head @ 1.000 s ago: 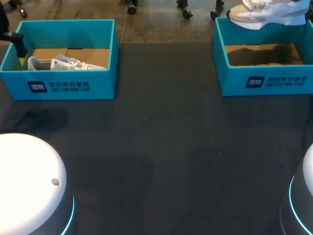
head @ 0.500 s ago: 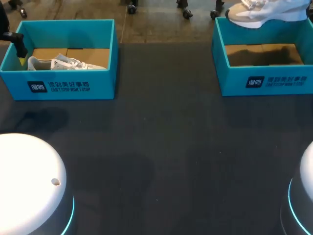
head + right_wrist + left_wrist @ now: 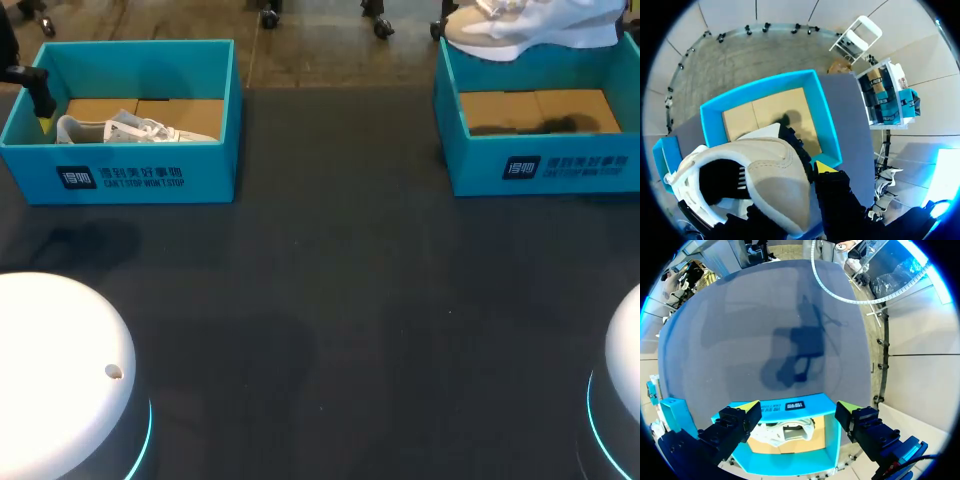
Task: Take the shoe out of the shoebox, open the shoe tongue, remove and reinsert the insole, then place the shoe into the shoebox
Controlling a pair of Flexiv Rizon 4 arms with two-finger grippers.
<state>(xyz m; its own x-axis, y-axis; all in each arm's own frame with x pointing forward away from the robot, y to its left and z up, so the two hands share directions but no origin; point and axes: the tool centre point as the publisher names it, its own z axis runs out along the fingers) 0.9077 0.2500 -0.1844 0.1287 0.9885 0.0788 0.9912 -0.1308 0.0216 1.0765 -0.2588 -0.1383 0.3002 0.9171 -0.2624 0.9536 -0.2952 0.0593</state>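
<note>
In the head view a white shoe [image 3: 135,130] lies inside the left blue shoebox [image 3: 130,178]. My left gripper [image 3: 797,407] hangs open above this box, apart from the shoe [image 3: 785,432] below it; one of its fingers [image 3: 42,100] shows at the box's left wall. A second white and beige shoe [image 3: 525,25] hangs in the air over the far wall of the right blue shoebox [image 3: 545,170]. My right gripper [image 3: 807,160] is shut on the heel collar of that shoe [image 3: 760,190], above the box [image 3: 822,115], whose cardboard floor is bare.
The two shoeboxes stand at the far left and far right of the dark table mat [image 3: 330,280]. My arms' white bases [image 3: 60,380] sit at the near corners.
The shoe in my right gripper has drifted left and a little farther up over the right box. Its shadow on the box floor has shrunk. The left arm has kept still.
</note>
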